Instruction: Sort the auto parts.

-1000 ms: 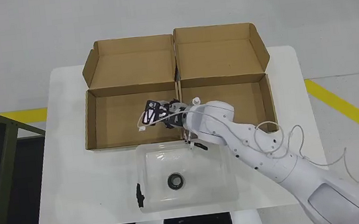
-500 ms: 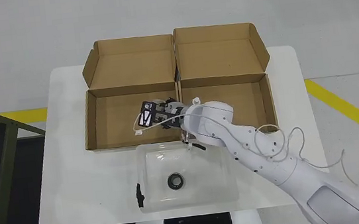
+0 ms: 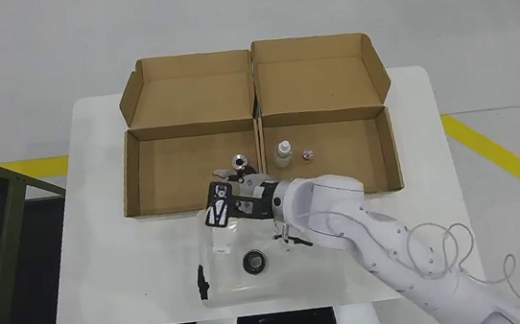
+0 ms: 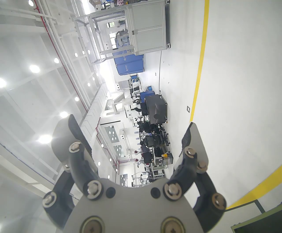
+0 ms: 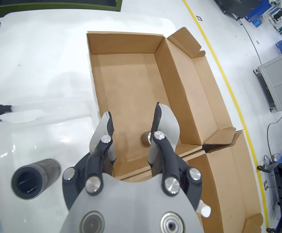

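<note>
Sorting looks partly done: a small metal part (image 3: 238,162) lies in the left box (image 3: 164,168), two small pieces (image 3: 283,151) in the right box (image 3: 355,151), one dark sleeve (image 3: 254,259) remains in the clear tray (image 3: 226,286) near the right hand (image 3: 217,205), fingers apart and empty, like the left hand (image 4: 132,122)

Right hand (image 3: 215,208), seemingly empty, over the front of the left box

No readable text, number or sign anywhere (print on far blue cabinets (image 4: 130,64) too small to make out).
</note>
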### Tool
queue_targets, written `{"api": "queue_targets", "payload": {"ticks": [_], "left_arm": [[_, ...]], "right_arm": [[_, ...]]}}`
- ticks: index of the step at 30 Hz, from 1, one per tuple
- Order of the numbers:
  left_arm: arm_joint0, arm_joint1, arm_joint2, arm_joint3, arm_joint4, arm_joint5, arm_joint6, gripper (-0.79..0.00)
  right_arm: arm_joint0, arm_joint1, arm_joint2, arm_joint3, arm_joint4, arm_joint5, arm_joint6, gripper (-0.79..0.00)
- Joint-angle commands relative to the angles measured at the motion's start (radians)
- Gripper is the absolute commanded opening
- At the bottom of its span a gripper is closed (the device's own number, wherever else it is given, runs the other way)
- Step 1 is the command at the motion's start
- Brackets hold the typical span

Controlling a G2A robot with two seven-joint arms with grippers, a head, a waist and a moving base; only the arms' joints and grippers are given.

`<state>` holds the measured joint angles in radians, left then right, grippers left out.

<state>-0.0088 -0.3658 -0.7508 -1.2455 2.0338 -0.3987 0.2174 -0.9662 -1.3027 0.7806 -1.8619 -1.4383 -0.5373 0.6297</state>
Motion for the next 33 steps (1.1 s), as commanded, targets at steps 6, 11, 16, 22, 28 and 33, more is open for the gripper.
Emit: {"api": "queue_targets", "payload": {"ticks": [6, 11, 16, 22, 28, 33], "left_arm": [[0.000, 0.000, 0.000, 0.000, 0.000, 0.000, 0.000, 0.000], [0.000, 0.000, 0.000, 0.000, 0.000, 0.000, 0.000, 0.000], [0.000, 0.000, 0.000, 0.000, 0.000, 0.000, 0.000, 0.000], [0.000, 0.000, 0.000, 0.000, 0.000, 0.000, 0.000, 0.000], [0.000, 0.000, 0.000, 0.000, 0.000, 0.000, 0.000, 0.000], [0.000, 0.000, 0.000, 0.000, 0.000, 0.000, 0.000, 0.000]], "right_arm": [[-0.109, 0.029, 0.037, -0.131, -0.039, -0.092, -0.004, -0.428], [-0.185, 0.049, 0.068, -0.195, -0.062, -0.148, -0.008, -0.428], [-0.257, 0.067, 0.080, -0.224, -0.095, -0.198, -0.024, -0.416], [-0.313, 0.080, 0.069, -0.227, -0.141, -0.224, -0.054, -0.413], [-0.359, 0.094, 0.081, -0.204, -0.174, -0.249, -0.077, -0.413], [-0.386, 0.107, 0.099, -0.195, -0.196, -0.276, -0.095, -0.394]]}}
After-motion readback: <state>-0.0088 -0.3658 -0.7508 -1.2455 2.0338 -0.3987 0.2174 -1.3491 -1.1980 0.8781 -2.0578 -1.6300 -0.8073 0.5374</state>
